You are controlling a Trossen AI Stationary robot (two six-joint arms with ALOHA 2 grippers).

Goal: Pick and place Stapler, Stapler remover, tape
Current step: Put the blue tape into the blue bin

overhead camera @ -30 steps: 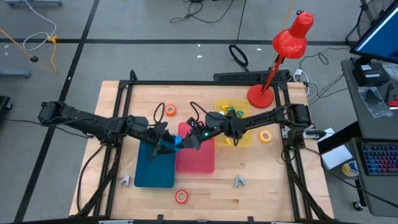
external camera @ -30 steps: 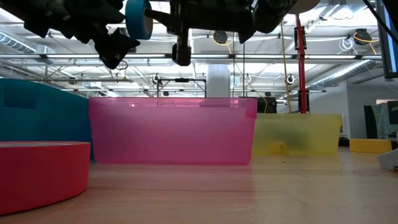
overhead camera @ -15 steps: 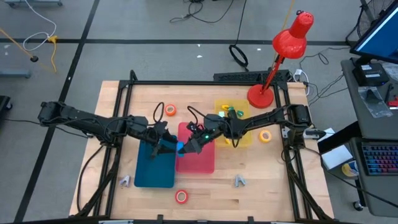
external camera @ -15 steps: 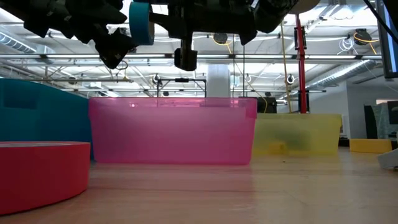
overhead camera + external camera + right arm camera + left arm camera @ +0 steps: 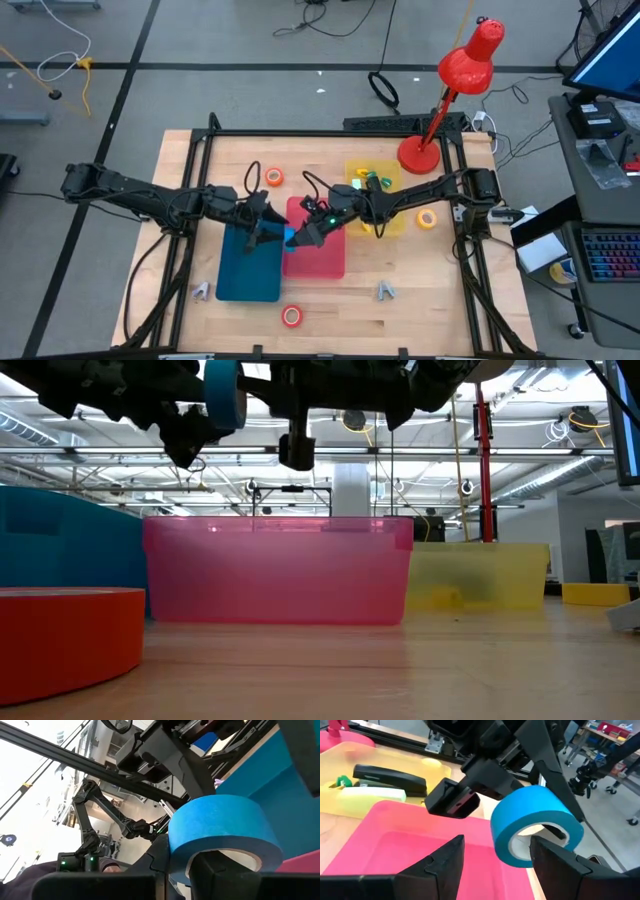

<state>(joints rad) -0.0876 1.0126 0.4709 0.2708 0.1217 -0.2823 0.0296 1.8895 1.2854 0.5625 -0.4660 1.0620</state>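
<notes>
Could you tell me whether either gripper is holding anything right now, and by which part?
The right gripper holds the blue tape roll, pinching its band through the centre hole; the left gripper stands open, empty.

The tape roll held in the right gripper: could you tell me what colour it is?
Blue tape roll, pale inside; clearest in the right wrist view.

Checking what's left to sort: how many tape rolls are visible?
4: blue roll in the right hand above the bins, orange at the table's back, yellow right, red-orange front. Bins may hide more.
</notes>
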